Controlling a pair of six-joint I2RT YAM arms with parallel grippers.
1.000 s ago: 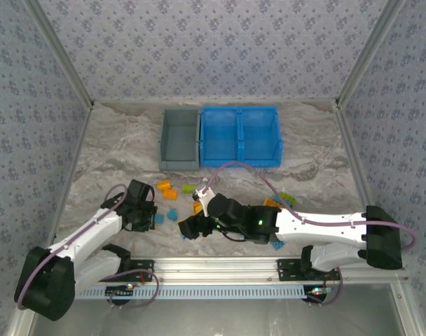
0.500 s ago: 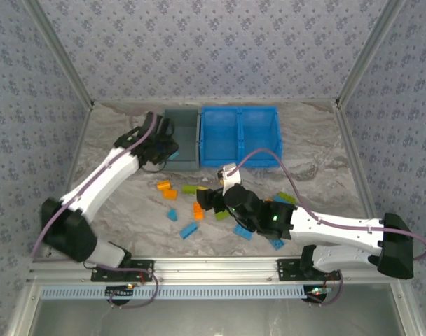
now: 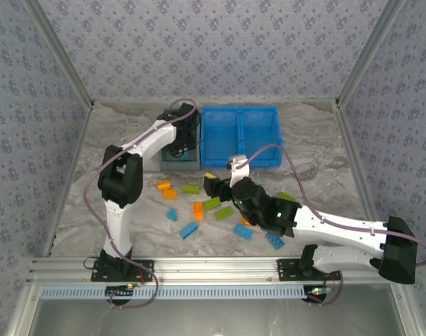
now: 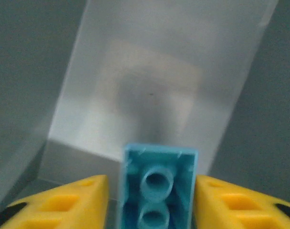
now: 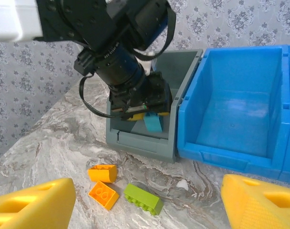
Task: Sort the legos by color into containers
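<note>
My left end effector (image 4: 153,202) is releasing a smooth light-blue brick (image 4: 157,183), hollow underside showing, at the frame's lower centre over the grey bin (image 4: 135,95); my right end effector (image 5: 145,202) is gaping wide, empty.

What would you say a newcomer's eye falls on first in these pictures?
First, the left gripper, opening to release a light blue brick right over the open grey bin at the table's far side. Next, the bright blue bin beside it, then the orange bricks and a lime green brick lying loose on the marbled table in front, with the right gripper open near them.
</note>
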